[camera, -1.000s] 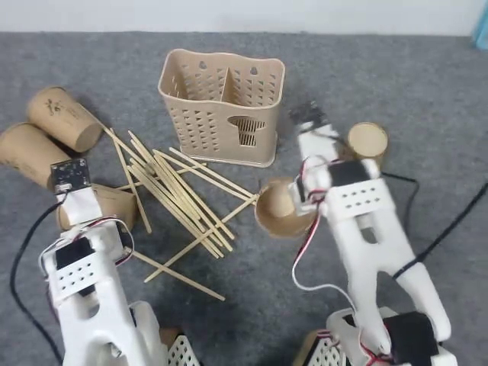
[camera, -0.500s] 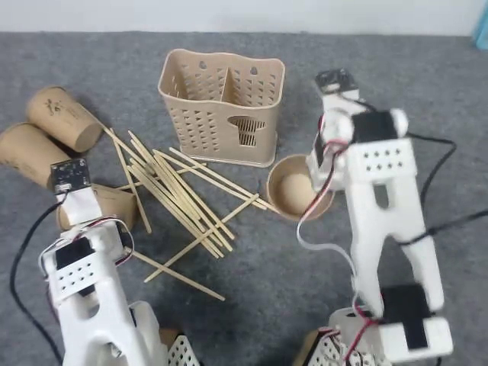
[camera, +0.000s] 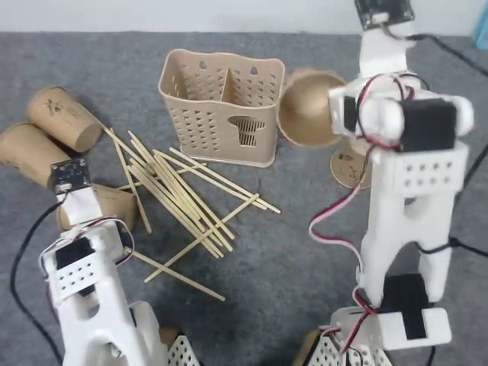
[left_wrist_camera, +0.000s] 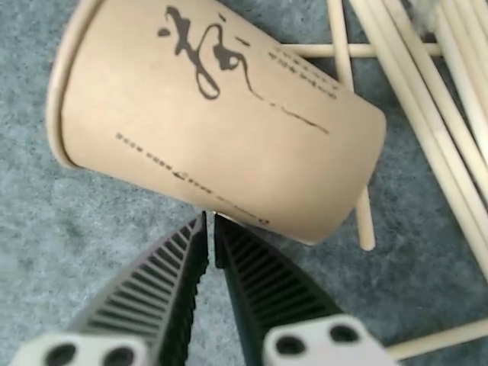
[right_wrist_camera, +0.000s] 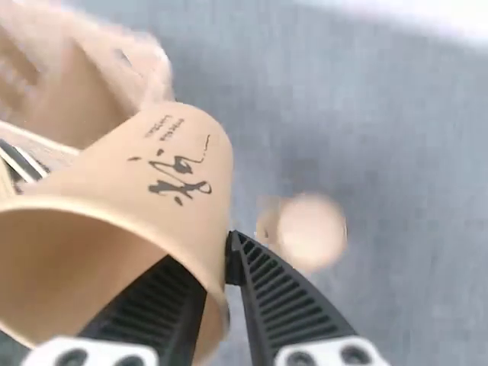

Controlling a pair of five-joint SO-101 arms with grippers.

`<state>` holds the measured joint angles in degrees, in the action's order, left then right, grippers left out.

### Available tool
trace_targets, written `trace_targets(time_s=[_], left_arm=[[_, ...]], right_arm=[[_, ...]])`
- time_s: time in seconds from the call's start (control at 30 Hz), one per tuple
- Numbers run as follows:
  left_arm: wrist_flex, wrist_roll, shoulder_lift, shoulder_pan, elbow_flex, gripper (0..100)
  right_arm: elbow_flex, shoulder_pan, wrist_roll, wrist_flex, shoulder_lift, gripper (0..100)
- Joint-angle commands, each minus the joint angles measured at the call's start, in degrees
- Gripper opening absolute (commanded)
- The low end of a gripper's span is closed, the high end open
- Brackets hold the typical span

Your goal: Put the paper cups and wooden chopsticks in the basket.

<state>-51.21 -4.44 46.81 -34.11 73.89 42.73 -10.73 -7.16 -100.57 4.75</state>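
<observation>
Pinching a paper cup (camera: 309, 110) by its wall at the rim, one finger inside and one outside, the right gripper (right_wrist_camera: 227, 244) holds it tilted, mouth toward the wrist, raised off the table just beside the right end of the basket (camera: 206, 122). The height looks meant to clear the basket wall for a drop into the nearer compartment, tho the cup isn't over the opening yet. Under that arm a small round tan object with a closed top stands on the gray carpet (camera: 252, 290). Down low, the left gripper (left_wrist_camera: 207, 225) has its fingers drawn nearly together, gripping nothing, tips just beside a lying cup (left_wrist_camera: 213, 130). That gap is prob. too narrow to take the cup w/o widening first. The wooden chopsticks (camera: 179, 194) lie in a loose crisscross pile btwn that cup and the basket, and two more cups (camera: 65, 117) lie at far left. Both basket compartments look empty, so the job appears barely underway.
</observation>
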Motion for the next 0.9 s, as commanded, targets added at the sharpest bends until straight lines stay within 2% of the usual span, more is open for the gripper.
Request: trace_targets(time_s=[0.0, 0.23, 0.67, 0.87], left_arm=[[1.23, 0.0, 0.09, 0.18, -1.54, 1], [1.23, 0.0, 0.09, 0.18, -1.54, 1], [1.23, 0.0, 0.09, 0.26, -1.54, 1], [1.23, 0.0, 0.09, 0.26, -1.54, 1]], right_arm=[[11.34, -4.44, -1.05, -1.1, -1.8, 0.6], [21.54, -9.36, -3.25, 2.24, -15.43, 0.6], [26.11, -9.27, -3.6, -0.22, -26.42, 1.3], [26.2, -9.36, -3.52, 2.77, -28.53, 17.9]])
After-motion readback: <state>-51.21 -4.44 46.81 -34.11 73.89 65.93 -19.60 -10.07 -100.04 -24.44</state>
